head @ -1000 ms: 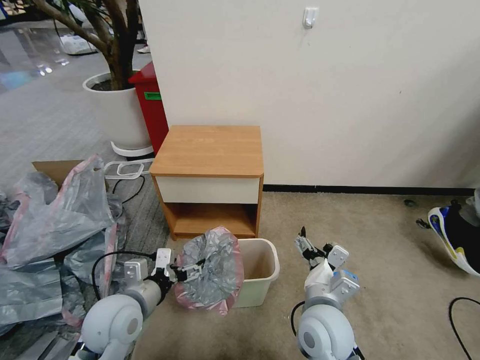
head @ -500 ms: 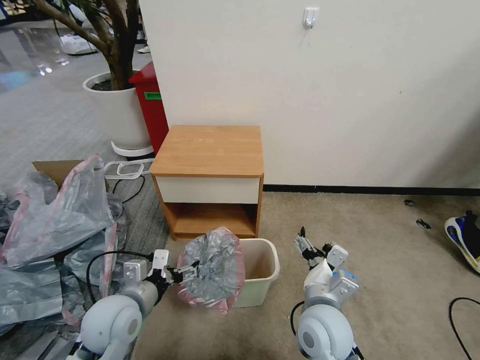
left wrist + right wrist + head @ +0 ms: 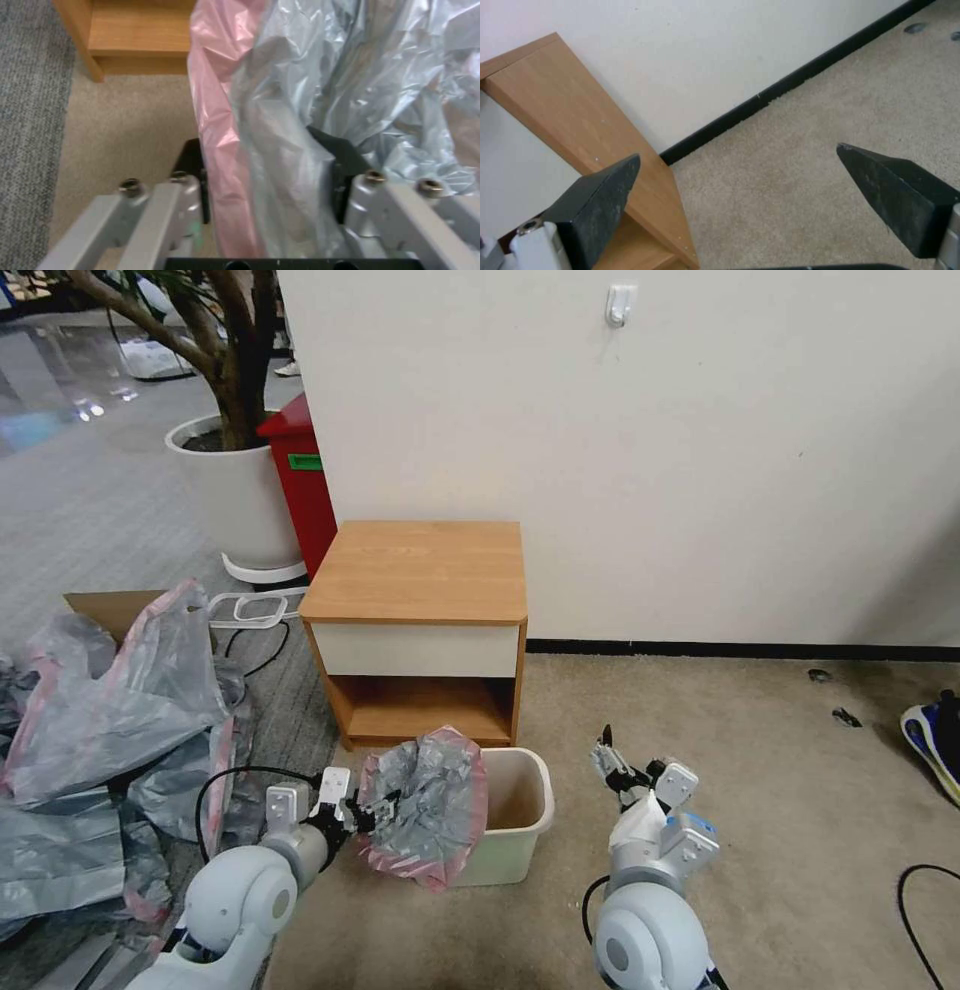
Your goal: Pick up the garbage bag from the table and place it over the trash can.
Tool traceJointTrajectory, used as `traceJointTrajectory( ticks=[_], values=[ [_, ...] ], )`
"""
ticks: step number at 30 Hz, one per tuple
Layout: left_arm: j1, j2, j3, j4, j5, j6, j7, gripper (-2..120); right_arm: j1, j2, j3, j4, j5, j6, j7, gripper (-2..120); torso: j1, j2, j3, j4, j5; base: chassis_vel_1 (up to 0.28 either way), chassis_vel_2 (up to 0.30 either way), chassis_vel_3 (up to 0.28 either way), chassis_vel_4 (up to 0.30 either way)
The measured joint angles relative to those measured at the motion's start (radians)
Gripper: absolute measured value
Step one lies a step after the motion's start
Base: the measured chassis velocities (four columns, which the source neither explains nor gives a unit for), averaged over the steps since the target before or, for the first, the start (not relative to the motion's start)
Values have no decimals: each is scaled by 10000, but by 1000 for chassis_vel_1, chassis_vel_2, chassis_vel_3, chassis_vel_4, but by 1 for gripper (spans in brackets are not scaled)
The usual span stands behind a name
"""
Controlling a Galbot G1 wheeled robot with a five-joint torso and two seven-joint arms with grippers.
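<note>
Office lobby: carpet (image 3: 800, 770), potted tree (image 3: 235, 470), red bin (image 3: 300, 480).

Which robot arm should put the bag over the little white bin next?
Probably the left. The left gripper is already closing on the garbage bag, which hangs at the trash can rim. The right gripper hovers open, holding nothing, beside the can.

Even indoor light, soft shadows; floor glare far left; left wrist close-up blurred.
</note>
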Motion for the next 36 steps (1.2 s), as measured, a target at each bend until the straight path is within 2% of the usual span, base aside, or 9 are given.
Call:
traceJointTrajectory(
  ticks=[3,5,7,11,25,29,31,32,36],
  values=[
    [-4,-65,33,6,-5,0,11,26,7,1,-1,0,-6,14,0,100,0,0,0,0,0,0,0,0,0],
    [8,-89,55,21,0,11,8,23,8,1,-2,4,-8,25,0,100,0,0,0,-2,-1,0,0,0,0],
    [60,-174,112,39,-2,46,9,11,-4,2,5,39,-20,56,0,100,0,-1,1,-2,-5,0,0,0,0],
    [82,-249,160,44,5,43,7,1,-43,3,13,77,-25,74,0,100,0,-2,1,-2,-5,0,0,0,0],
    [218,-450,150,-167,77,45,-151,0,-74,-36,-14,344,-29,93,-57,100,0,-2,1,-1,-5,0,0,0,0],
    [378,-521,75,-520,75,-351,-432,0,-111,-68,-204,581,-38,347,-1104,100,0,-2,1,0,-4,0,0,0,0],
    [559,-532,37,-869,286,-1057,-457,0,-261,-240,-433,1037,129,489,-2515,100,0,-2,1,-1,-4,0,0,0,0],
    [559,-532,37,-869,286,-1057,-457,0,-261,-240,-433,1037,129,489,-2515,100,0,-2,1,-1,-4,0,0,0,0],
    [771,-462,-14,-1147,816,-2216,-354,0,-452,-668,-975,1853,661,14,-4253,100,0,-2,0,0,-2,0,0,0,0]
  ],
)
